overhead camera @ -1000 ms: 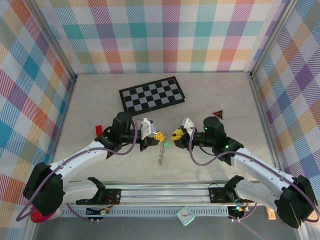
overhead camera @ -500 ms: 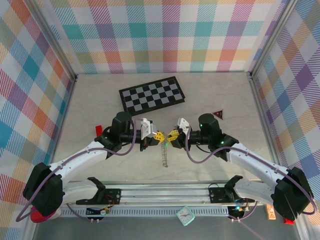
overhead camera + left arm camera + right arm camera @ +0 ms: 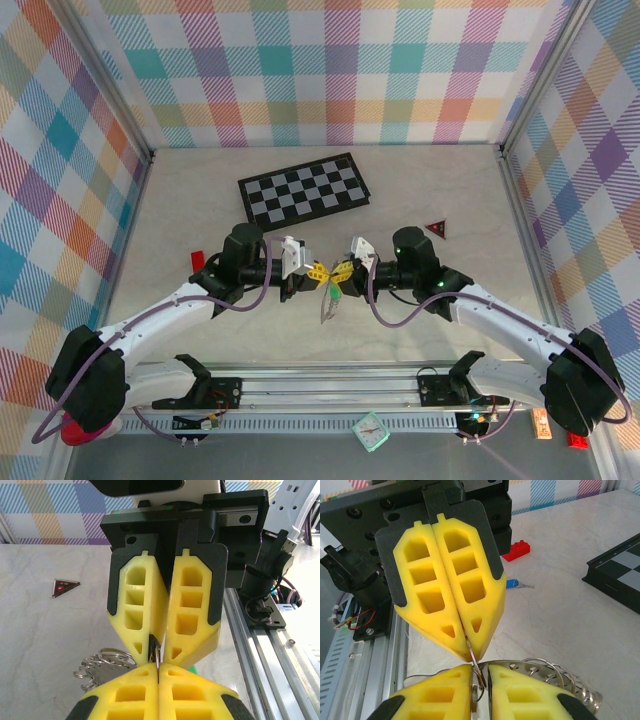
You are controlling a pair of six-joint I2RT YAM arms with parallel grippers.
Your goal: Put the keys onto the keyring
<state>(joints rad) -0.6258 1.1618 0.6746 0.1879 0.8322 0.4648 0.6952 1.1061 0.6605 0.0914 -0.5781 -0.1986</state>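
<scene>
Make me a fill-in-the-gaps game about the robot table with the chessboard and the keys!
The chessboard is black and ____.
The small triangle on the table is dark ____.
The key lying beside the red block has a ____ head.
The keyring is pinched by one pair of ____ jaws.
Missing words: white, red, blue, yellow.

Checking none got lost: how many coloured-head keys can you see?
2. The green key sits where the two arms' fingers meet; the blue key lies on the table beside the red block. Others may be hidden behind the fingers.
</scene>
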